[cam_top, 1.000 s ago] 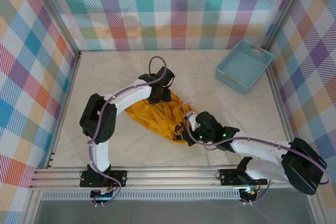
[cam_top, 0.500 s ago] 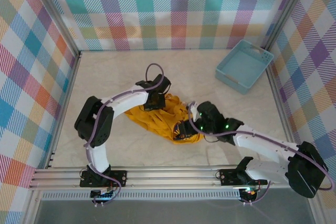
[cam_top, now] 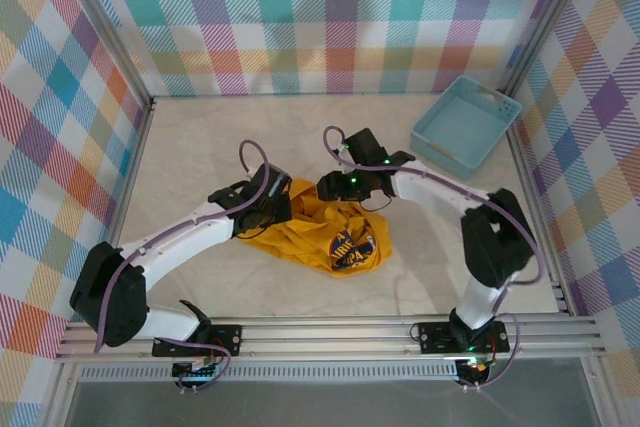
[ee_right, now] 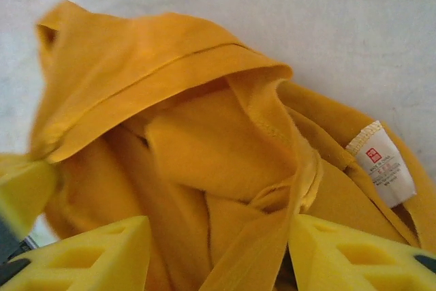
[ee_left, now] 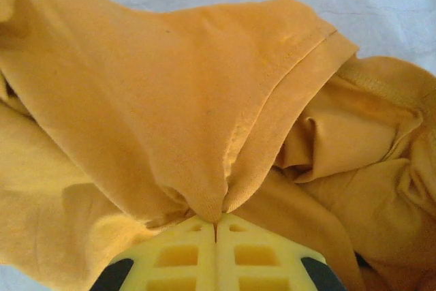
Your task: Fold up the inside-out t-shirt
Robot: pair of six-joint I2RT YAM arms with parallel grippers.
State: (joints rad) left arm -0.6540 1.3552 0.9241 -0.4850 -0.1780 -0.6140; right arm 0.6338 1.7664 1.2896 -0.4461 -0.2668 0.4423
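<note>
The inside-out t-shirt (cam_top: 320, 232) is lying in a crumpled heap on the tabletop (cam_top: 200, 147), well apart from the light blue basket (cam_top: 465, 125), on the side nearer the arm bases. So no folding is happening yet; this looks like the spread-it-out stage.

The left tool (ee_left: 216, 226) is pinching fully closed on a fold of cloth by a stitched hem, at the shirt edge farthest from the basket. The right tool (ee_right: 218, 250) is sitting with its jaws about halfway apart at the edge nearest the basket. It's straddling bunched fabric close to the white neck label (ee_right: 381, 161), and I'm not seeing it clamping anything.

If I'm reading it right, the trick is getting the right tool closing on one hemmed edge, not a wad of layers. Then both should be pulling apart low over the tabletop so the shirt is flattening instead of twisting. The dark lettering (cam_top: 352, 247) is showing on the part nearer the arm bases, so it's worth checking which face is ending up outward.
</note>
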